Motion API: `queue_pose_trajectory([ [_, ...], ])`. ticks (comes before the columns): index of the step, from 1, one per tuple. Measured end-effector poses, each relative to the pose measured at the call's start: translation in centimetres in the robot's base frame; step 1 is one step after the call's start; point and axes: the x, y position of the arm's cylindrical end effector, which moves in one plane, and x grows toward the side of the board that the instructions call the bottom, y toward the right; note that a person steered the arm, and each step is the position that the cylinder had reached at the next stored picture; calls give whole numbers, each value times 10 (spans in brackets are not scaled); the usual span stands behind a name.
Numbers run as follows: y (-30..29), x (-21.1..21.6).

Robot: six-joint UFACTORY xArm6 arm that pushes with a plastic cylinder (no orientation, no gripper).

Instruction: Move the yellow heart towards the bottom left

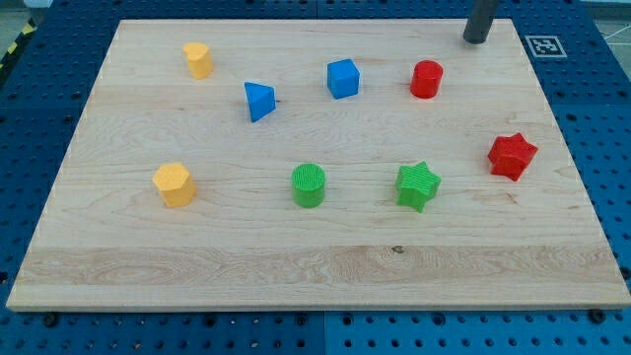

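Note:
The yellow heart [198,59] lies near the board's top left corner. My tip [476,39] touches the board at the view's top right, far to the right of the heart, with the blue cube and the red cylinder between them. The rod runs up out of the view's top edge. Nothing touches the heart.
A yellow hexagon [175,183] lies below the heart at the lower left. A blue triangle [259,100] is right of and below the heart. Also on the wooden board [315,276] are a blue cube [343,78], red cylinder [427,79], red star [512,156], green cylinder [309,184] and green star [418,185].

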Motion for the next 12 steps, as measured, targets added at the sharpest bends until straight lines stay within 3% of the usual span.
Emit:
queue_pose_trajectory([
  [1, -63, -3],
  [2, -64, -3],
  [6, -191, 1],
  [7, -192, 1],
  [8, -241, 19],
  [9, -249, 21],
  [10, -309, 22],
  [12, -312, 16],
])
